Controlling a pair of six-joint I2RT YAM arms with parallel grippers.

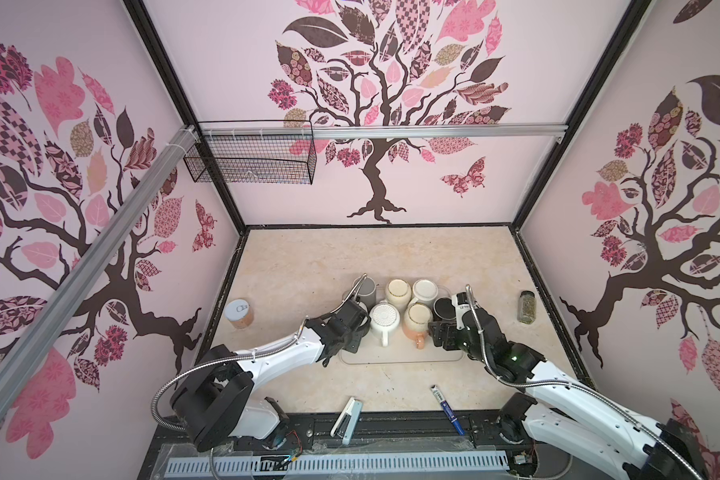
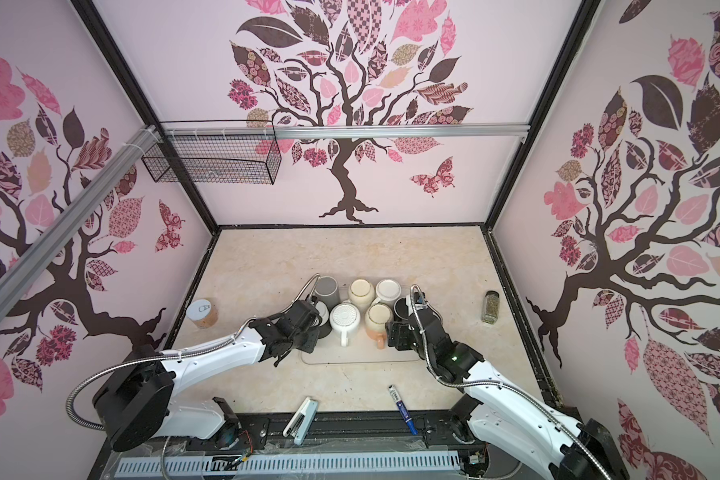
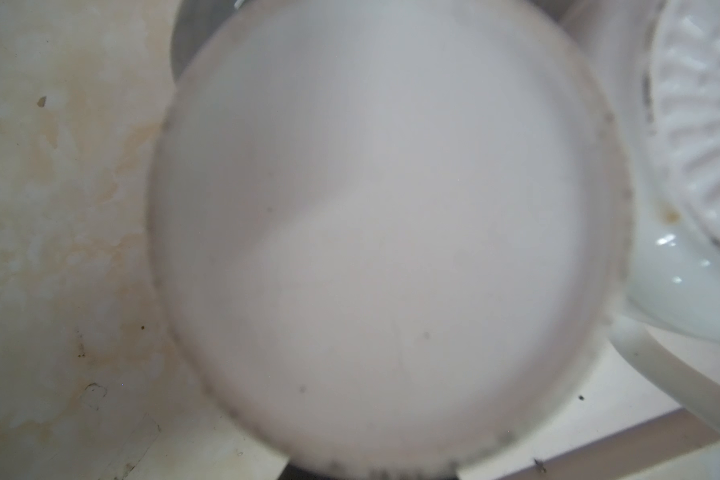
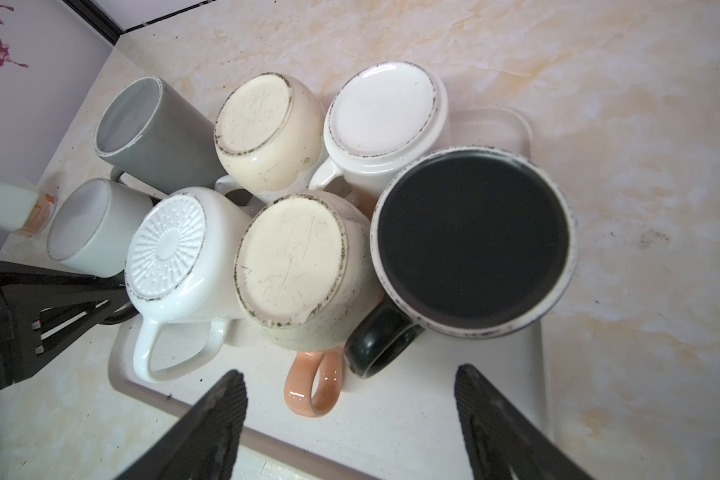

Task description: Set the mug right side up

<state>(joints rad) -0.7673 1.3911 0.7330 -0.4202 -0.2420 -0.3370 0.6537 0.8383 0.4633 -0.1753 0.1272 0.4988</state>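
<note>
The mug (image 4: 96, 226) is pale grey-white and stands upside down at the tray's front-left corner. Its flat base (image 3: 383, 232) fills the left wrist view, blurred and very close. In a top view only a sliver of the mug (image 2: 324, 315) shows under my left arm. My left gripper (image 4: 113, 305) is shut at the mug's handle side, and its fingers hide most of the handle. My right gripper (image 4: 350, 415) hangs open and empty over the tray's front edge, before a peach-handled mug (image 4: 296, 266) and a black mug (image 4: 474, 241).
Several other upside-down mugs crowd the beige tray (image 4: 391, 432): a ribbed white one (image 4: 171, 253) touches the target, with a tall grey one (image 4: 159, 133) behind. A canister (image 1: 239, 313), spice jar (image 1: 527, 306), stapler (image 1: 347, 417) and marker (image 1: 447, 409) lie around.
</note>
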